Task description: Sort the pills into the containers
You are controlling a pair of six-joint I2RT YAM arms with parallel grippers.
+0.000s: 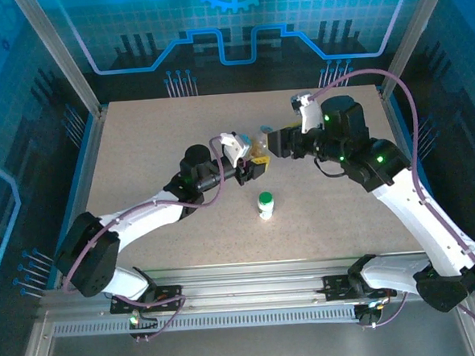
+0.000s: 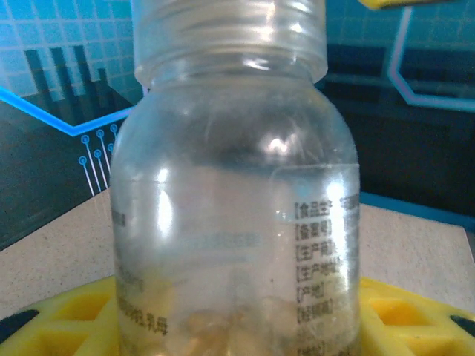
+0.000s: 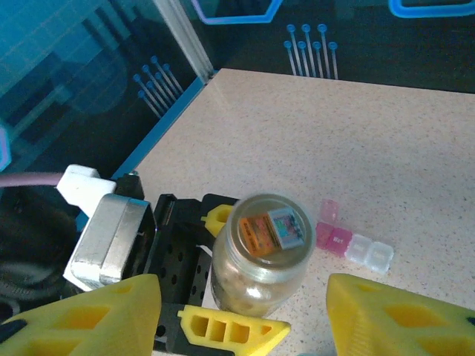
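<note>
Yellow-tipped left gripper (image 1: 255,165) is clenched on a pill bottle (image 3: 261,256), one yellow finger (image 3: 223,217) on each side, low on the clear body. The bottle sits upright between those jaws. From the left wrist camera it spans the gap between the fingers: threaded neck up top, printed label on its right side, tan pills (image 2: 223,326) heaped in the bottom. From the right wrist camera its top carries an orange and blue sticker. Can't tell whether the bottle's base touches the table (image 3: 334,133) or is lifted off it.

Right gripper (image 1: 276,142) is released, jaws spread wide, nothing gripped. Its two yellow fingers (image 3: 100,319) stand either side of the bottle top and clear of it. The bottle is roughly centred in that gap but beyond the tips. The two grippers face each other nose to nose, close together.

Pink and clear pill box (image 3: 355,246) lies flat on the table just beyond the right jaws, near the held bottle but not touching it; one pink lid flap stands up. White bottle with green cap (image 1: 266,205) stands upright on the near side of the left jaws, apart from both grippers, untouched.
</note>
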